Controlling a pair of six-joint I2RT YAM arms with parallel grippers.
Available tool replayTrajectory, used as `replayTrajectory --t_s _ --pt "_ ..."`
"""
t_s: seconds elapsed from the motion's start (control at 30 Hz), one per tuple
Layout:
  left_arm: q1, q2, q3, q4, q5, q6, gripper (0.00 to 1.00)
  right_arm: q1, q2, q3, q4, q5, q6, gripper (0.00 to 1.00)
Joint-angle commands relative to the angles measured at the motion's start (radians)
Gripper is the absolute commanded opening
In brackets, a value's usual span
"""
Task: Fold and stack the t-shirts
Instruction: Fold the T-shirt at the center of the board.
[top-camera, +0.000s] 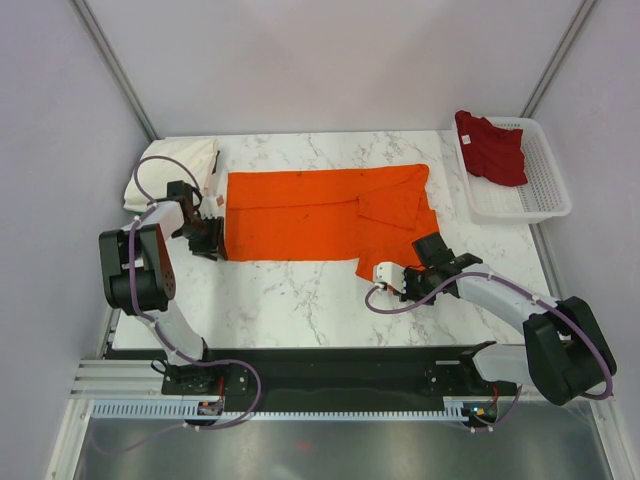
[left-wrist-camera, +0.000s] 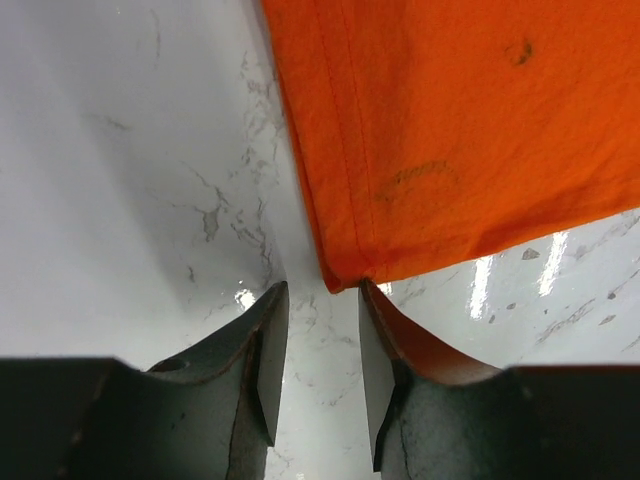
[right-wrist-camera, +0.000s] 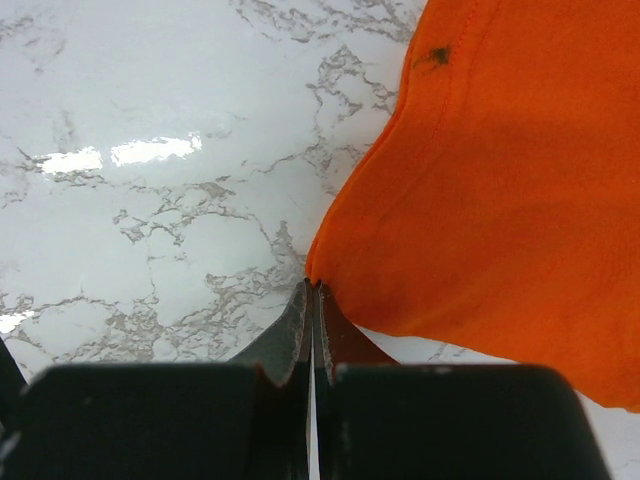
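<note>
The orange t-shirt (top-camera: 320, 215) lies partly folded across the middle of the table. My left gripper (top-camera: 218, 245) sits at its near-left corner. In the left wrist view it (left-wrist-camera: 322, 290) is open over bare marble, and the shirt's corner (left-wrist-camera: 345, 275) touches the right fingertip. My right gripper (top-camera: 370, 268) is at the near-right corner. The right wrist view shows it (right-wrist-camera: 312, 287) shut, its tips pinching the corner of the orange cloth (right-wrist-camera: 500, 200). A cream-white t-shirt (top-camera: 175, 170) lies folded at the back left. A dark red t-shirt (top-camera: 492, 148) lies crumpled in the basket.
A white mesh basket (top-camera: 545, 195) stands at the back right edge of the table. Grey walls enclose the marble table (top-camera: 300, 300) on three sides. Both arm bases are on the black rail at the near edge.
</note>
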Motion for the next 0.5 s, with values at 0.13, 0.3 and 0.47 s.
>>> replayTrajectory --t_s 0.13,0.3,0.47 --pt "0.003 0.059 0.072 0.005 0.067 -0.028 0.36 0.003 -0.002 0.024 0.005 0.007 0.003 0.00" --pt "0.003 0.047 0.068 -0.008 0.073 -0.019 0.24 0.003 -0.007 0.017 0.006 0.012 0.006 0.00" --pt "0.005 0.005 0.035 -0.012 0.110 -0.015 0.32 0.001 -0.008 0.003 0.014 0.009 0.007 0.00"
